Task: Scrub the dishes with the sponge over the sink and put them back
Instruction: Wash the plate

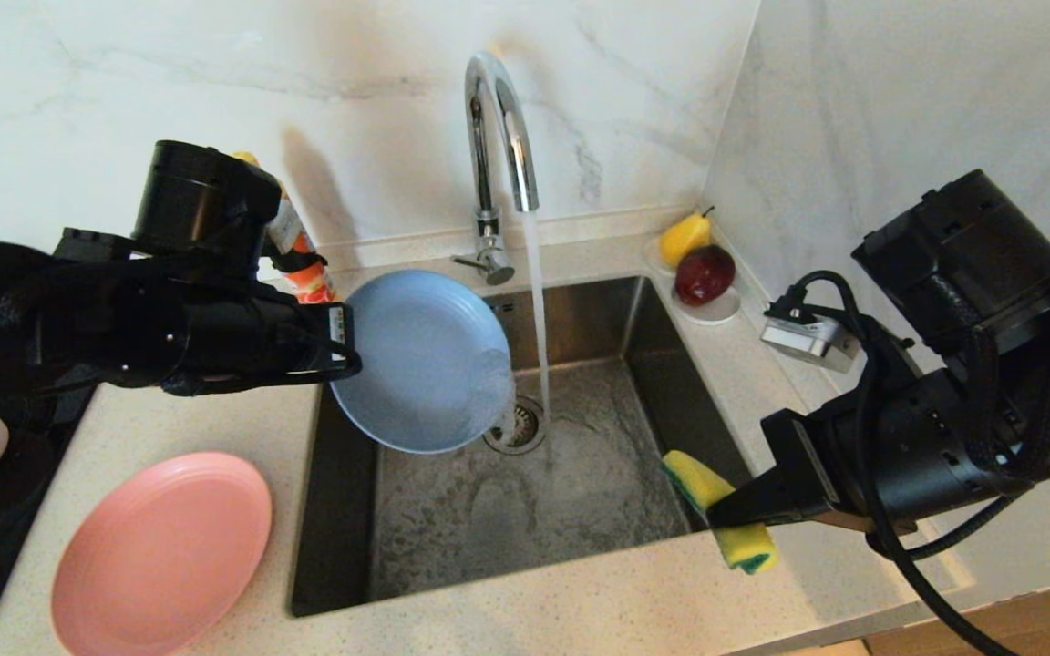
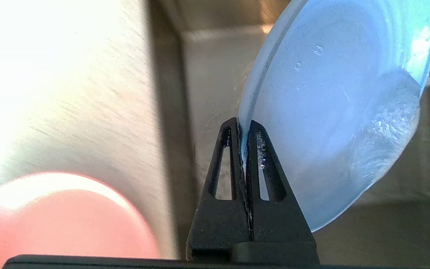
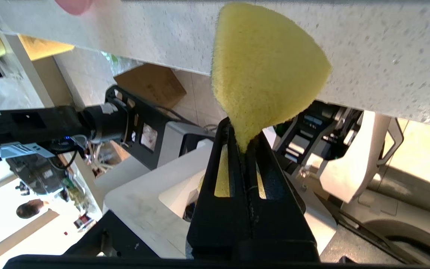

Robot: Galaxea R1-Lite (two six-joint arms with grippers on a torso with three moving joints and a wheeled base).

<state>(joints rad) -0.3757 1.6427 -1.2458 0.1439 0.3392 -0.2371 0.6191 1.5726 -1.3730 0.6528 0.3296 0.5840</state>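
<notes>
Two claws, left claw (image 1: pixel 350 351) pinching grey-blue plate (image 1: pixel 425 360) rim, right claw (image 1: pixel 716 517) clamping sponge (image 1: pixel 721 508)

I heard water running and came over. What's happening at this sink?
The left gripper is shut on the rim of the round grey-blue plate, holding it tilted over the brushed-steel sink with one edge near the stream from the chrome gooseneck tap. The right gripper is shut on the yellow sponge at the sink's right front corner, apart from the plate. A round pink plate lies on the counter.
</notes>
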